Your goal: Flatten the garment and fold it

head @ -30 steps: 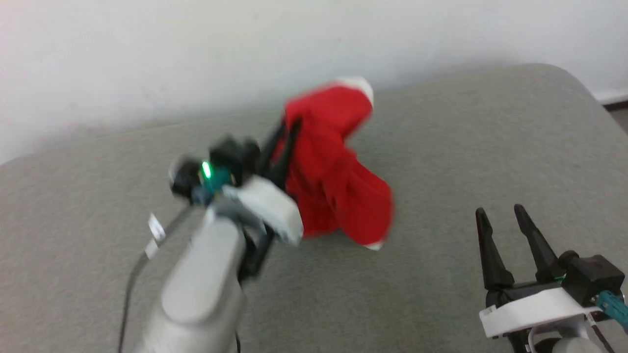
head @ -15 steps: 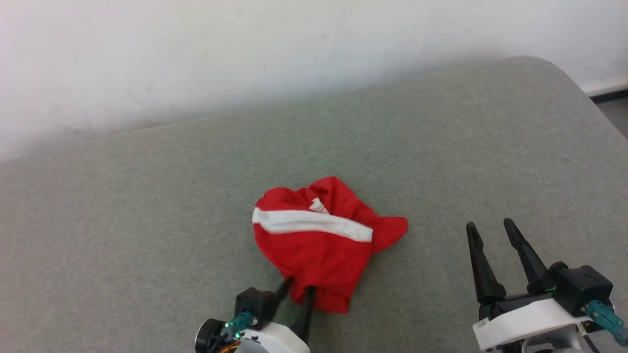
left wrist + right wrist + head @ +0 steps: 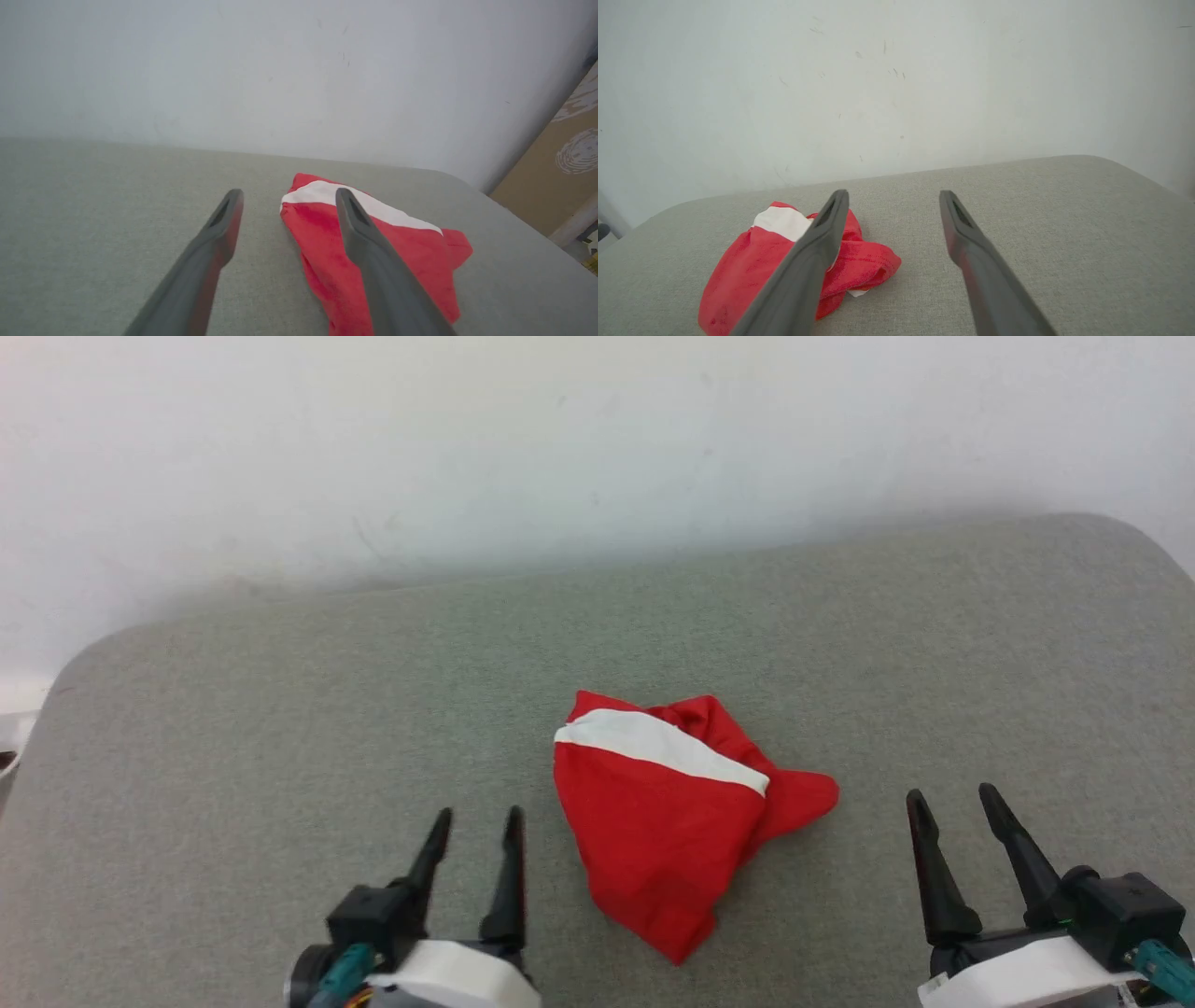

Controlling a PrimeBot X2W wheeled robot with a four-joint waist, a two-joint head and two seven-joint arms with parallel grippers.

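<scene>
Change: the left tool (image 3: 478, 814) has let go. Half a second ago it gripped the near edge of the shorts (image 3: 667, 821); now its fingers stand apart, just left of the cloth. The shorts lie crumpled at lower centre on the grey surface (image 3: 280, 728), white band uppermost, so flattening is still to do. The right tool (image 3: 951, 793) sits lower right, fingers apart, empty, well clear. Both point up-frame.

One red garment (image 3: 667, 840) is counted at the centre of the frame, with one white band (image 3: 653, 742) seen across it. Two grippers are counted: the left gripper (image 3: 478, 814) at the lower left and the right gripper (image 3: 950, 793) at the lower right, each with two dark jaws, four in all. One grey counter (image 3: 280, 728) and one white wall (image 3: 560, 448) are seen.
</scene>
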